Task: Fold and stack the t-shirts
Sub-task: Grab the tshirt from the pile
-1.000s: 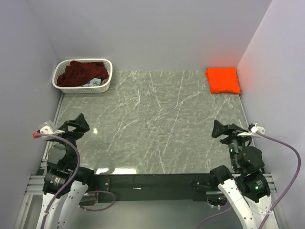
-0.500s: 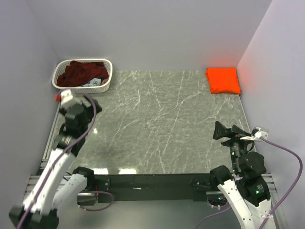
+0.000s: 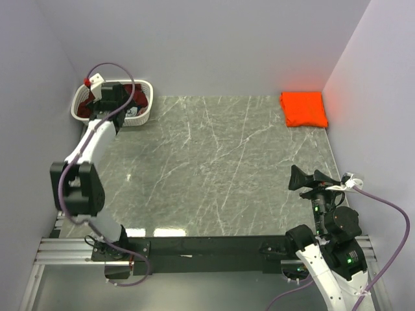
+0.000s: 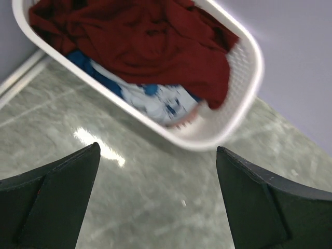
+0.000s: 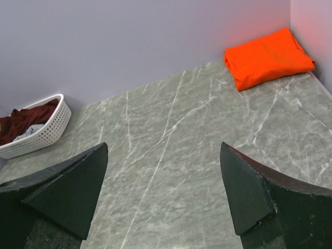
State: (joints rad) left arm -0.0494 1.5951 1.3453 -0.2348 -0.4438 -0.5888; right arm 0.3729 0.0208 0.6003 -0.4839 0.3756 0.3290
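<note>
T-shirts (image 5: pixel 267 57): one of three looks done. Right gripper (image 5: pixel 163 150) is raised at the near right of the table (image 3: pixel 214 162), jaws wide apart, nothing between them. Left gripper (image 4: pixel 156 153) is at far left, just short of the basket (image 4: pixel 246 78), jaws also spread wide and holding nothing. In the basket, the maroon shirt (image 4: pixel 145 46) lies crumpled on top with the blue shirt (image 4: pixel 155 98) under it, both unfolded. Orange shirt (image 3: pixel 303 109) lies folded in the far right corner, probably the stack base. Remaining: pull out, fold and stack maroon and blue.

Blue t-shirt (image 4: pixel 155 101), blurred, mostly hidden under maroon t-shirt (image 4: pixel 140 41).
</note>
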